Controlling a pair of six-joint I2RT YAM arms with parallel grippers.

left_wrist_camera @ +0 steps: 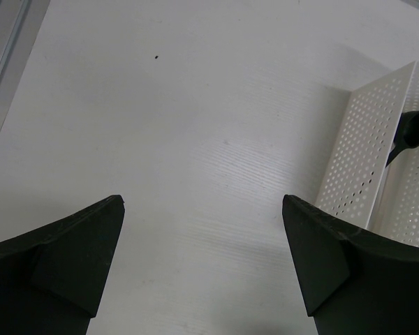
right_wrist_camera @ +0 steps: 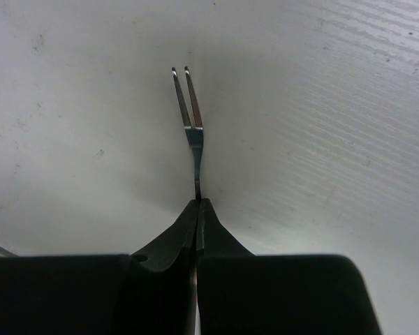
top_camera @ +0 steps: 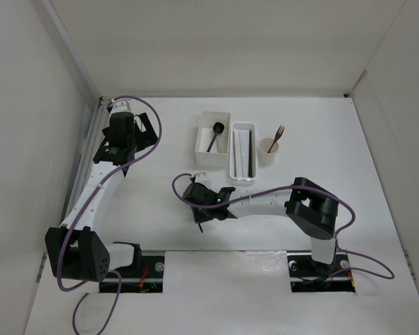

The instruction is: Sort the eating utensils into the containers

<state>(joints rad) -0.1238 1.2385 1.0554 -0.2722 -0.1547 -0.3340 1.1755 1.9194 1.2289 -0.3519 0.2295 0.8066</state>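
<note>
Pinching the small silver fork (right_wrist_camera: 189, 105) by its thin handle, the right gripper (right_wrist_camera: 197, 204) was clamped tight just above the table (right_wrist_camera: 321, 105), maybe touching it. The fork looked light, stiff and slippery, best held by that handle. The left gripper (left_wrist_camera: 202, 202) was spread wide

Obstacles: square box (top_camera: 209, 159), perforated basket (top_camera: 240, 175) and cup (top_camera: 267, 158) stood abreast, closely spaced, mid-table (top_camera: 321, 139); passable room lay either side.
</note>
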